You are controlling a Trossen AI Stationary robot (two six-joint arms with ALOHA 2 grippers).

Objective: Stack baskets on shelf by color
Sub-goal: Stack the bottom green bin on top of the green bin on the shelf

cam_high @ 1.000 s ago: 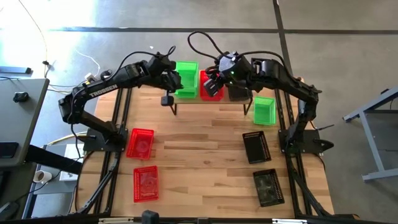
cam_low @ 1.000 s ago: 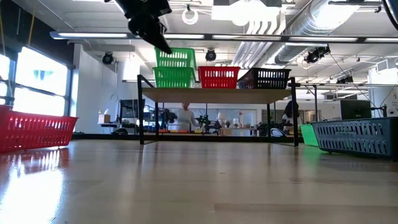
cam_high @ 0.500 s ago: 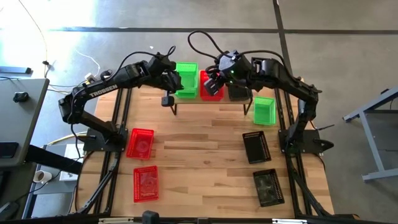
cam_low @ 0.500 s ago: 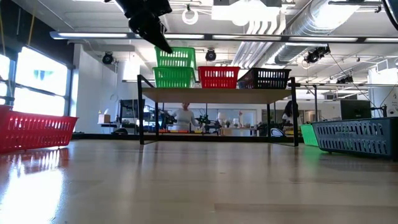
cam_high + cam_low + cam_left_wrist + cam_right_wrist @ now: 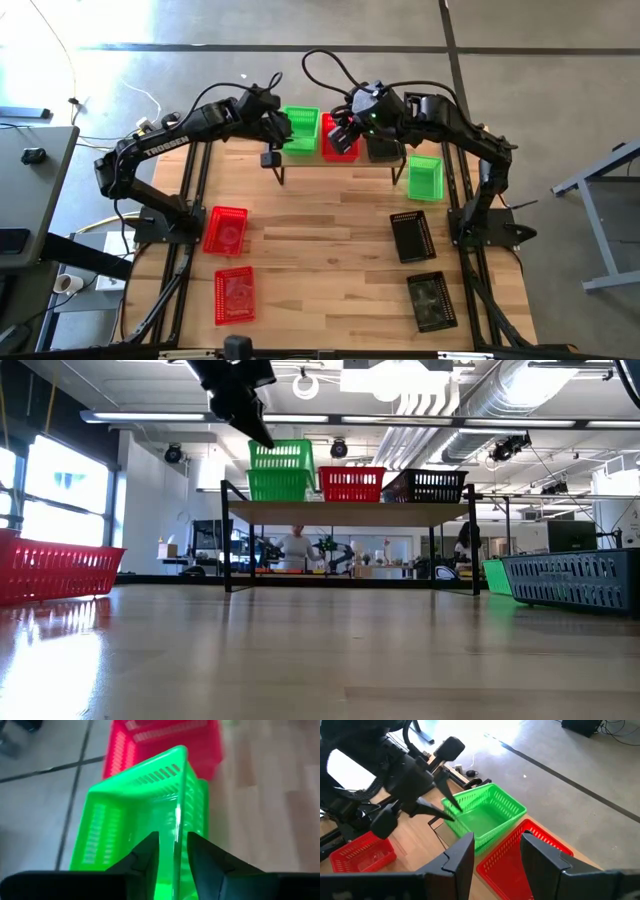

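Green basket (image 5: 301, 128) sinks deeper into its twin on the shelf (image 5: 335, 160) at twelve o'clock, left gripper (image 5: 171, 851) pinching its rim; right gripper (image 5: 496, 851) spread above the red basket (image 5: 338, 138).

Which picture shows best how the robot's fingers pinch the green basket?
The left wrist view: the left gripper straddles the top green basket's wall. The right wrist view shows it from afar, the low view sideways, the high view only tiny.
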